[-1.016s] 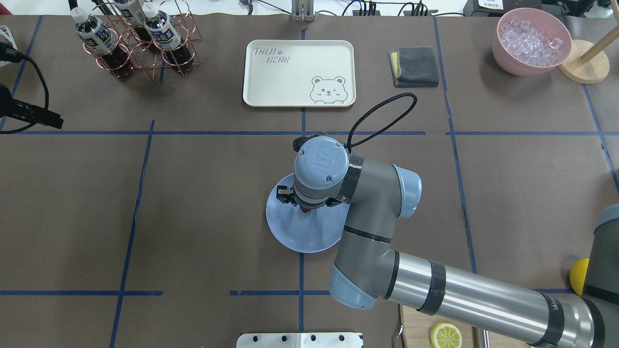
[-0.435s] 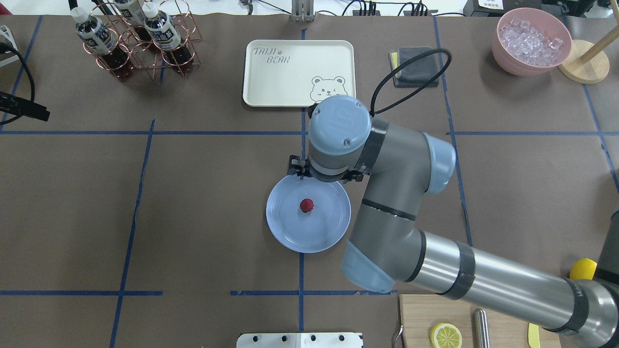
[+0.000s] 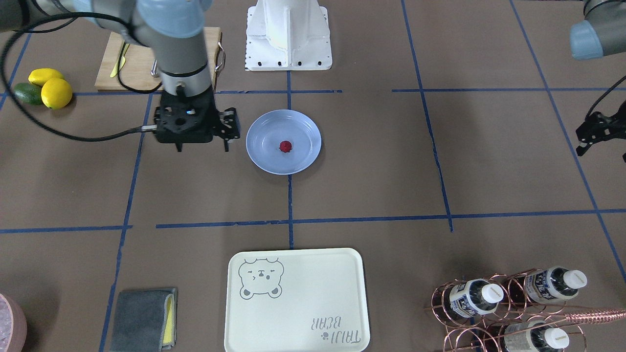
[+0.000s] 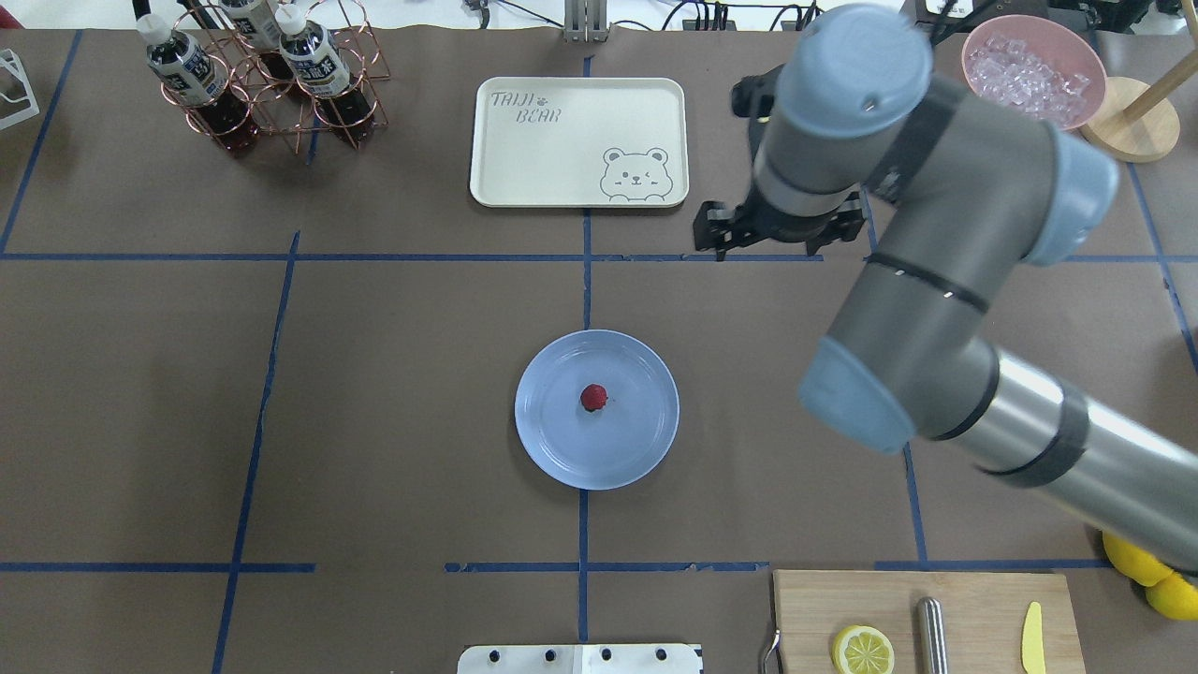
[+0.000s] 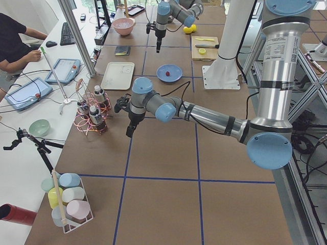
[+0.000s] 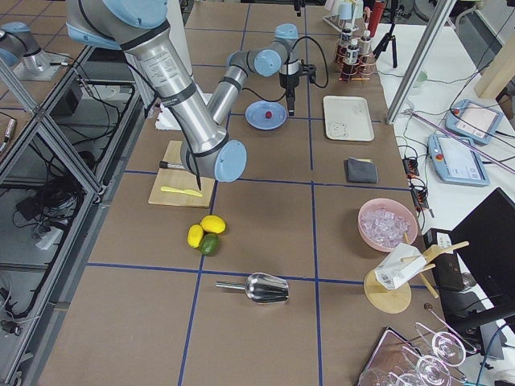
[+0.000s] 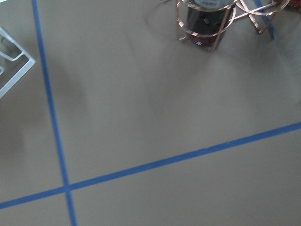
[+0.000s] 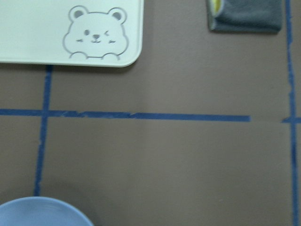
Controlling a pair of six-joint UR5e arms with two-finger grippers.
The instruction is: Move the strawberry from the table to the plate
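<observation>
One strawberry (image 4: 592,398) lies near the middle of the one pale blue plate (image 4: 562,451), which sits on the bench (image 4: 393,393) over a blue tape line. My right jaws hang well apart from the plate, above the tape line between the corner of the single cream bear tray (image 4: 562,140) and the one folded grey cloth (image 4: 805,126). They stand spread wide with nothing between them. My right wrist camera looks down on that tray corner, the cloth, and a sliver of the plate's rim.

My left jaws hang over bare bench near the three bottles (image 4: 187,70). They show small at the edge of the front view, and they stand spread wide.

On my right side lie two whole lemons (image 3: 56,93) touching one avocado (image 3: 27,94). One lemon half (image 4: 863,649) rests on the one wooden board (image 4: 973,608).
</observation>
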